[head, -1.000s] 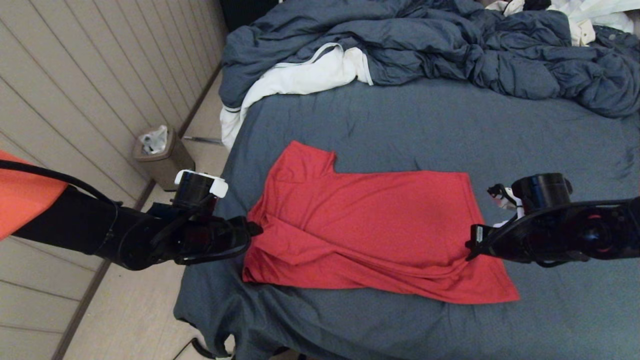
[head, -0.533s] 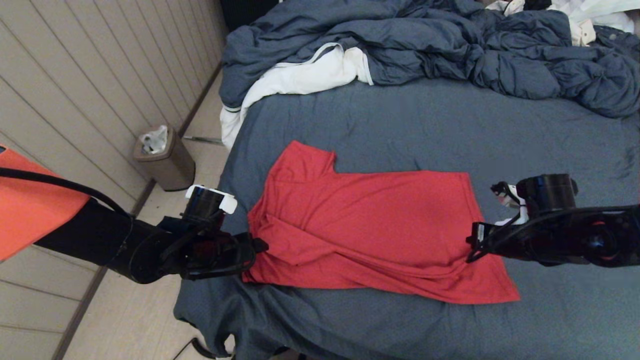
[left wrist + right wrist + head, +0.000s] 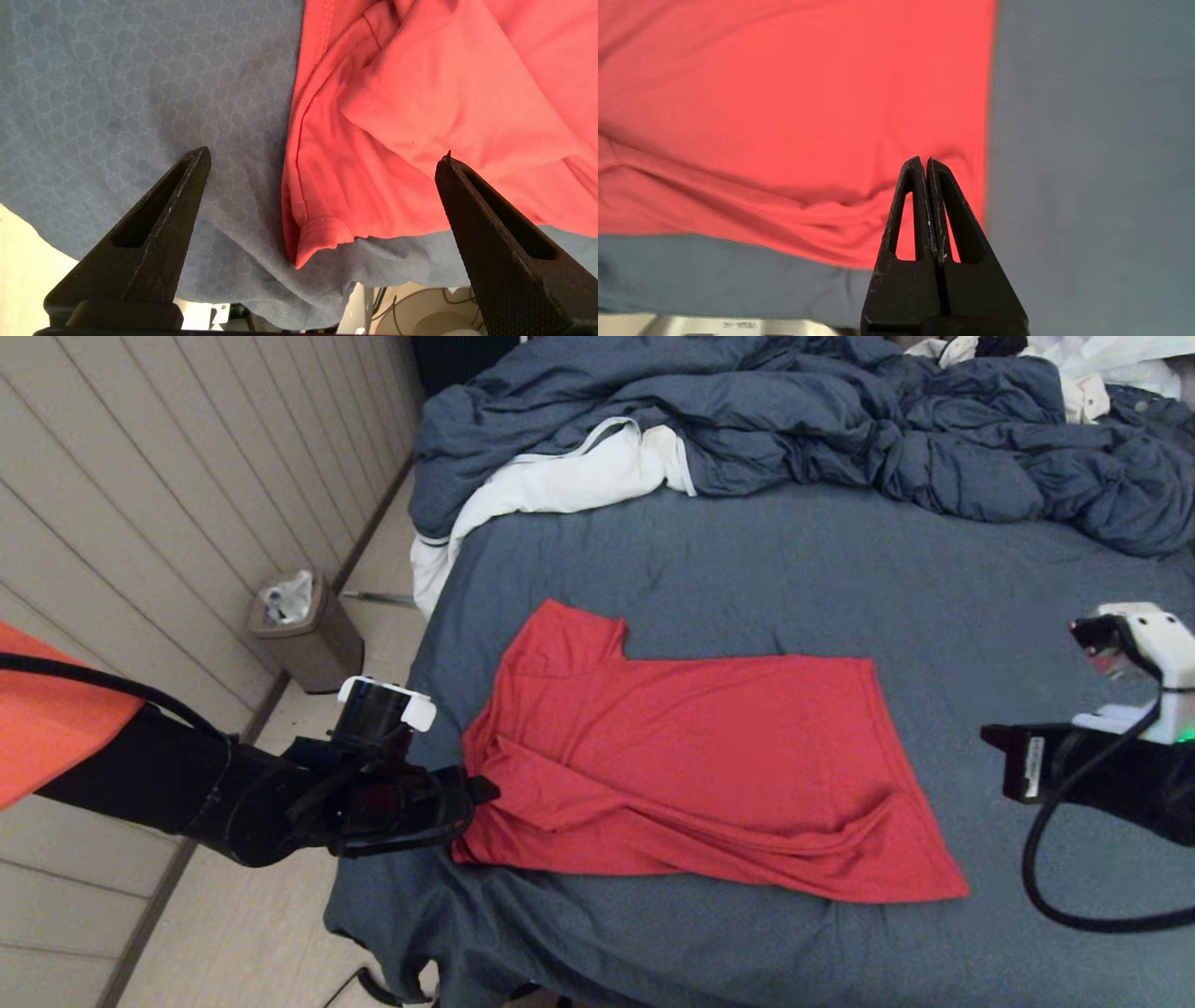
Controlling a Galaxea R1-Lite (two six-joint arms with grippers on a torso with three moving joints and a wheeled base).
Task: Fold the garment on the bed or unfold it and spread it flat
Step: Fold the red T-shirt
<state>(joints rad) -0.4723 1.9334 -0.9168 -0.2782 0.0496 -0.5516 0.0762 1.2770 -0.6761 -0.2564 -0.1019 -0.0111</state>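
Head view: the garment [image 3: 691,756] lies plain side up on the bed [image 3: 840,579], nearer the foot than the duvet [image 3: 840,420]. It's mostly flat, with a bunched sleeve at the collar end and ripples along the near edge. Left gripper [image 3: 476,791] sits at that bunched end, right gripper [image 3: 994,737] off the hem.

Left wrist view: left gripper [image 3: 322,161] spread wide, straddling the rumpled sleeve, nothing held.

Right wrist view: right gripper [image 3: 926,163] pressed together, empty.

I'd say smoothing remains.
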